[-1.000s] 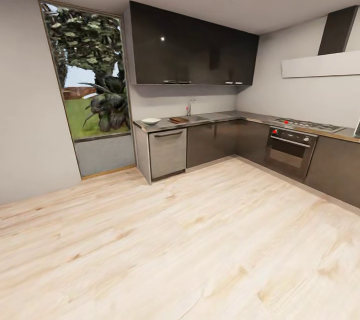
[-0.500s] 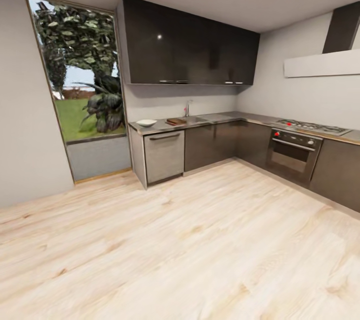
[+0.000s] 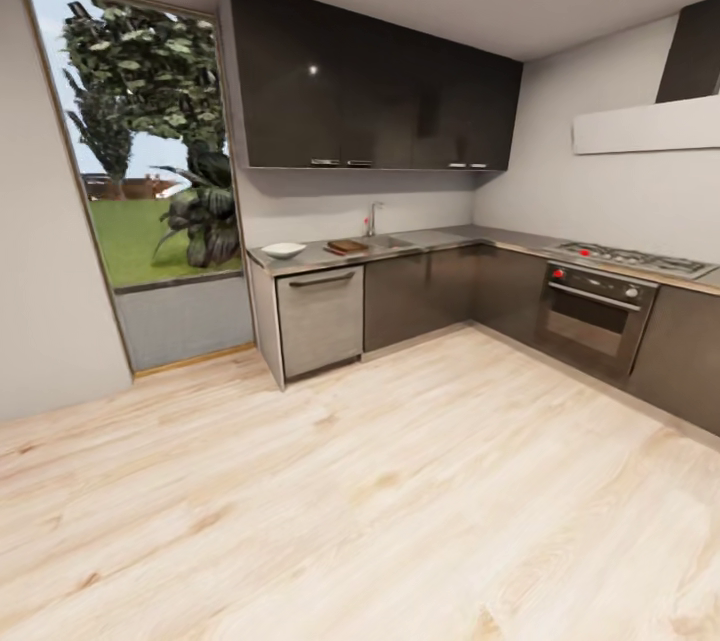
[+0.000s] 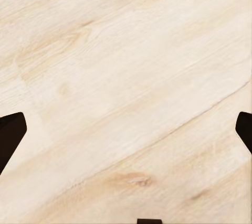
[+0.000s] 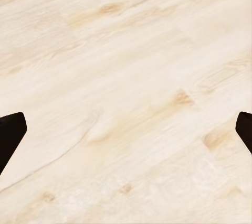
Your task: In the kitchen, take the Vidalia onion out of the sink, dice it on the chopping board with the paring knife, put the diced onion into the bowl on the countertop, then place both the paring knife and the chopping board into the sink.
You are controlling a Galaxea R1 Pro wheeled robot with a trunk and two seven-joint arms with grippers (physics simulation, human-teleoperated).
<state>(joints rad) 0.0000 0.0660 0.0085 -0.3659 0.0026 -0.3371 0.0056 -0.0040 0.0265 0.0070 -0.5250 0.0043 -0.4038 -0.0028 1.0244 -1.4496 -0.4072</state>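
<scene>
The left gripper (image 4: 126, 129) and right gripper (image 5: 126, 129) are both spread wide and hold nothing, their dark fingertips (image 4: 10, 135) at the picture edges over pale wood floor (image 3: 400, 481). Since a second ago the head camera has moved nearer the kitchen, so the window (image 3: 140, 171) and cabinets look larger. On the far countertop (image 3: 440, 239) the white bowl (image 3: 283, 249) stands beside the board (image 3: 347, 246); its contents are too small to tell. The sink (image 3: 385, 242) lies just past the board under the tap (image 3: 374, 217). Onion and knife cannot be made out.
</scene>
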